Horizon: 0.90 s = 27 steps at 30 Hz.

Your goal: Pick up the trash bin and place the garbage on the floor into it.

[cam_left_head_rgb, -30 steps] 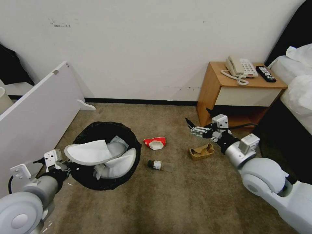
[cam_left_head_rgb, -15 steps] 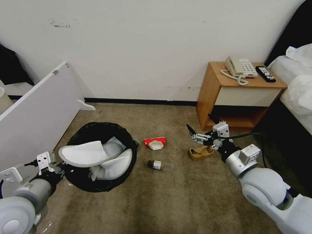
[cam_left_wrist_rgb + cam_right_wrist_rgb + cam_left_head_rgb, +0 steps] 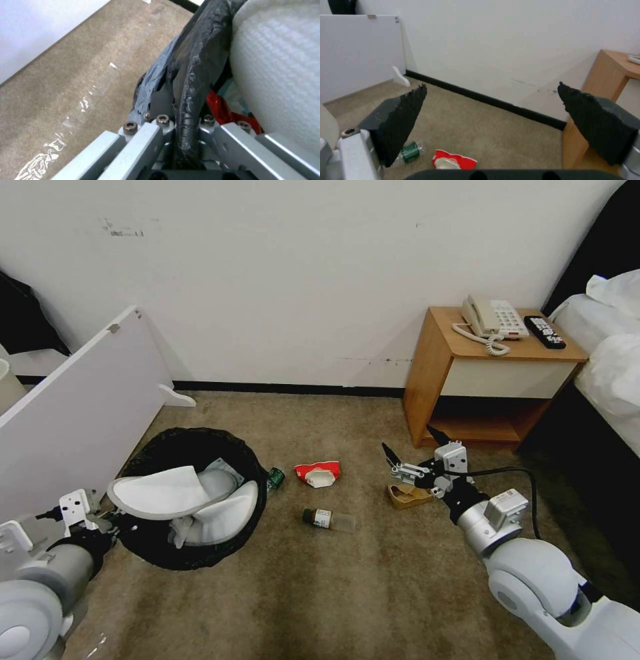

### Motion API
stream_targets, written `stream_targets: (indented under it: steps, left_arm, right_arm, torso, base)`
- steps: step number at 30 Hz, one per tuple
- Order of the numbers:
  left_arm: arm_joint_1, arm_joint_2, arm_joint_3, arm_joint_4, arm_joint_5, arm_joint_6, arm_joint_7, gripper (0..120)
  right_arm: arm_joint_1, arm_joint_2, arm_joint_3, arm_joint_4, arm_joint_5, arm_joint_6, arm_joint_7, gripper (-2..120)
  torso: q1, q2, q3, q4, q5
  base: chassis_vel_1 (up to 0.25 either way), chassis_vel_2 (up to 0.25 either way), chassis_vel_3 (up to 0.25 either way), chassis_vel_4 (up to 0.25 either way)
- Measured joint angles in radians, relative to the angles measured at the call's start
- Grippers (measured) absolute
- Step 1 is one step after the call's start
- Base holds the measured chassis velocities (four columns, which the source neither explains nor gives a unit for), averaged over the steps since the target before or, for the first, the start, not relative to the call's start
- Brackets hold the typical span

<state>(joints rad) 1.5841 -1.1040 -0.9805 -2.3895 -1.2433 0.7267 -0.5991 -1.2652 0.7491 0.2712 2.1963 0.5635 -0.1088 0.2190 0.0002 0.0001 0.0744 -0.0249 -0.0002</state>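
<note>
Left gripper clamped on trash bin rim, right gripper spread above brown paper bag

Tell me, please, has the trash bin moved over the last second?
Yes. The trash bin, gripped at its rim by the left hand, has slid leftward, away from the red wrapper, uncovering a green bottle.
</note>
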Motion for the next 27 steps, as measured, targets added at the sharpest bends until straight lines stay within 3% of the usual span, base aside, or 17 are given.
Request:
stream_targets:
  steps: [10, 27]
  left_arm:
    - [-0.026, -0.002, 0.006, 0.005, -0.01, -0.001, -0.023, 1]
    - [-0.034, 0.001, 0.005, 0.012, -0.006, -0.002, -0.021, 1]
  right_arm:
    - [0.008, 0.011, -0.006, -0.001, 0.0, -0.059, -0.001, 100]
    - [0.014, 0.016, -0.008, 0.003, 0.009, -0.082, 0.006, 100]
  torso:
    - [0.0, 0.0, 0.0, -0.0001, 0.0001]
    - [0.0, 0.0, 0.0, -0.0001, 0.0002]
  base:
    - [0.0, 0.0, 0.0, 0.0]
    - [0.0, 0.0, 0.0, 0.0]
